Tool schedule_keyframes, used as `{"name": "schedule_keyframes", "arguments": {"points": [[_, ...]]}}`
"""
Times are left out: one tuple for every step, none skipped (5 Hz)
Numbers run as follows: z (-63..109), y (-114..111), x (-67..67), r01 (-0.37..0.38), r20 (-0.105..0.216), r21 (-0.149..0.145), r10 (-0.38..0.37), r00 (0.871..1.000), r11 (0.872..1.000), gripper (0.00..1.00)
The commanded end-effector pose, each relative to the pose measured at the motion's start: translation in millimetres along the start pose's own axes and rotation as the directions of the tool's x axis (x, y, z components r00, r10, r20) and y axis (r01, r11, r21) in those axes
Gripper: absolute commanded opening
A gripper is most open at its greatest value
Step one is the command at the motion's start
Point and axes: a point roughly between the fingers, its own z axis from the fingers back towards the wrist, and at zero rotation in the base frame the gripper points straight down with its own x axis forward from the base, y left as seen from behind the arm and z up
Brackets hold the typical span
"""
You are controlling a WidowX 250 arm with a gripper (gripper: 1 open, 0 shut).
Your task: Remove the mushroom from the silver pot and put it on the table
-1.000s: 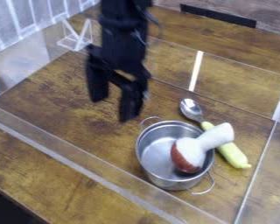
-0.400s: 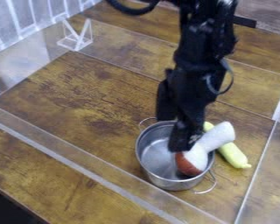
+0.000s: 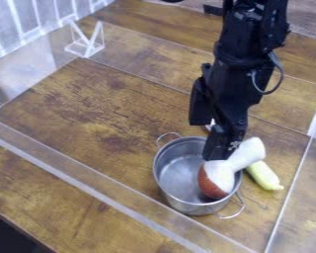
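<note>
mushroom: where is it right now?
In the camera view, lower right: the mushroom lies tilted in the silver pot, cap down inside, white stem leaning over the right rim toward the spoon's yellow-green handle. The gripper hangs just above it.

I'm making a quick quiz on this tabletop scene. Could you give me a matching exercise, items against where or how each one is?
Things:
1. mushroom
2. silver pot
3. spoon with yellow-green handle
4. tool

Places or states:
A. lying on the table, just outside the pot's rim
B. cap down inside the pot, white stem leaning over the rim
C. pointing down, directly above the mushroom
D. standing upright on the wood planks, near the clear front wall

Pairs: 1-B, 2-D, 3-A, 4-C
</note>
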Motion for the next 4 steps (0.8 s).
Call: {"name": "schedule_keyframes", "arguments": {"points": [[11.1, 8.1, -5.8, -0.097, 0.057, 0.026, 0.095, 0.994, 0.995, 1.0], [9.0, 16.4, 7.6, -0.143, 0.071, 0.037, 0.14, 0.988, 0.989, 1.0], [3.8, 24.8, 23.2, -0.154, 0.082, 0.045, 0.15, 0.985, 0.987, 1.0], [13.8, 32.6, 26.7, -0.185, 0.09, 0.044, 0.18, 0.979, 0.982, 1.0]]}}
